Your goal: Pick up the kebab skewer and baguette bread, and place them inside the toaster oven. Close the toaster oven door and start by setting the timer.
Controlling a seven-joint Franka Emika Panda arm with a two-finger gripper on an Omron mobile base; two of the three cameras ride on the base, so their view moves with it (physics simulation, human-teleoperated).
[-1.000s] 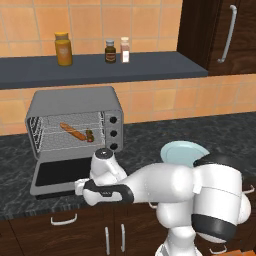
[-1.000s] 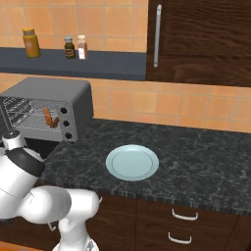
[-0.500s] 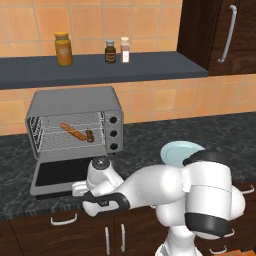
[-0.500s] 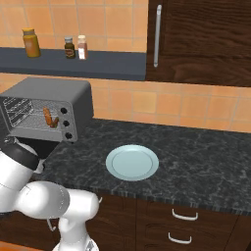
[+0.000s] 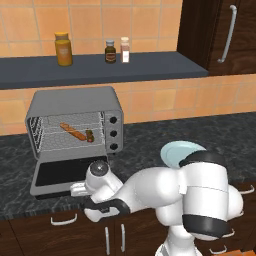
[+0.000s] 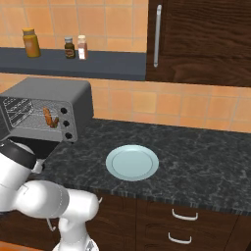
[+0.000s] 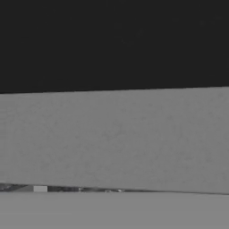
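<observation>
The toaster oven (image 5: 75, 107) stands at the left of the dark counter, and its door (image 5: 62, 172) lies folded down flat. On the wire rack inside rests the baguette bread (image 5: 72, 131), with the kebab skewer (image 5: 90, 135) just right of it. From the right base view the oven (image 6: 54, 100) shows the baguette (image 6: 47, 114) and skewer (image 6: 54, 122) through its front. My gripper (image 5: 74, 190) is low at the door's front edge, its fingertips hidden. In the hand view the door's dark glass (image 7: 112, 40) and grey frame (image 7: 116, 134) are very close. Nothing shows held.
A pale blue plate (image 6: 132, 162) lies on the counter right of the oven. The shelf (image 5: 100, 67) above carries an orange jar (image 5: 63, 49) and two small bottles (image 5: 111, 51). A dark wall cabinet (image 6: 201, 39) hangs at the upper right; drawers (image 6: 186, 215) sit below the counter.
The arm has sunk lower and come forward, carrying the hand from above the open door down to its front edge. The door, the bread and the skewer have not moved.
</observation>
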